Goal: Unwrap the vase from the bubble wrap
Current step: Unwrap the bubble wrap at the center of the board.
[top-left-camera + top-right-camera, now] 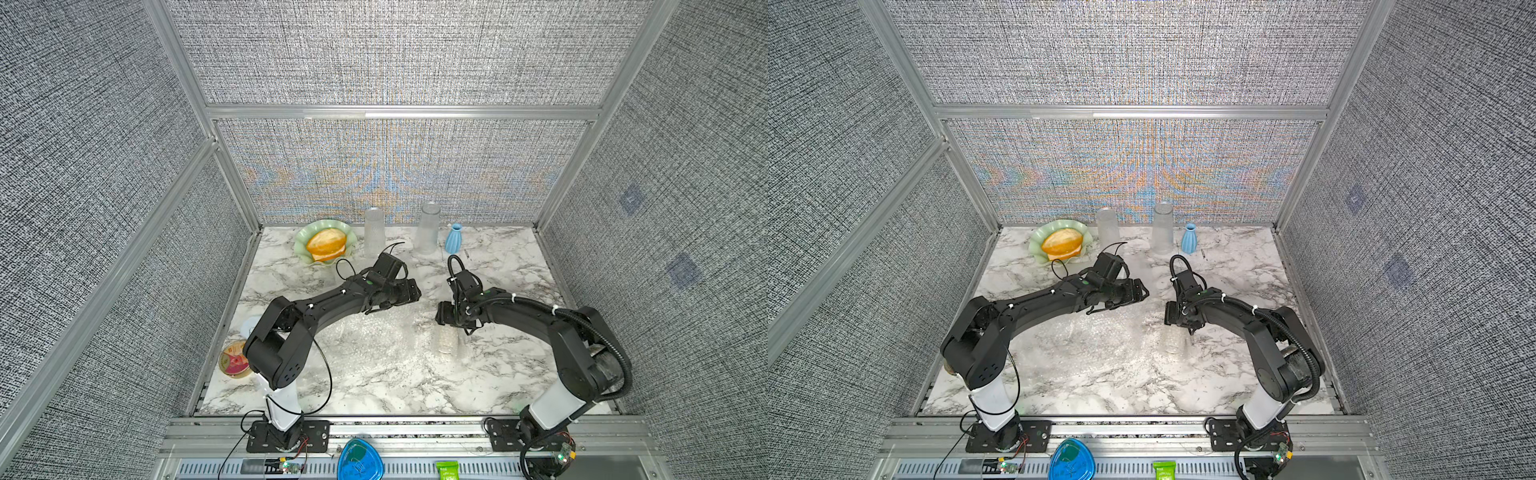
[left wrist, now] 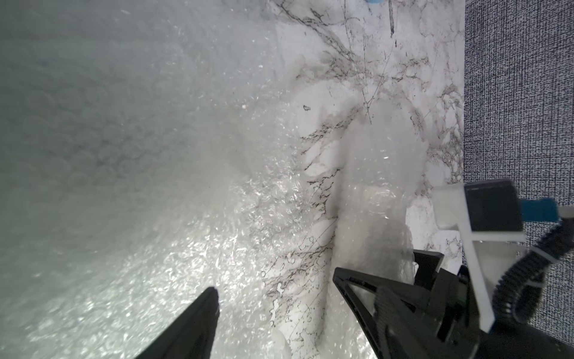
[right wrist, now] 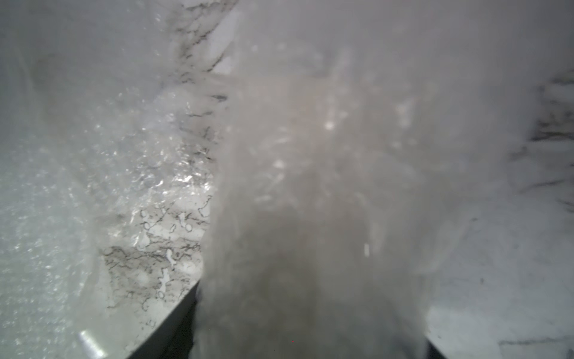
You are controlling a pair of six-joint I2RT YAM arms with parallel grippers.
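Bubble wrap [image 1: 376,336] lies flat; left jaws gape empty; right jaws straddle roll lying on its side.

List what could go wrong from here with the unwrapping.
1. The right claw straddles the wrapped bundle. Its crinkly covering may slip or crush rather than give a firm hold.
2. The left claw is open and holds nothing, so the loose sheet beside the bundle is unpinned and could drag along if the bundle is lifted.

green dish [image 1: 302,245] holding bread [image 1: 326,243], blue teardrop container [image 1: 358,460], round tin [image 1: 234,359]
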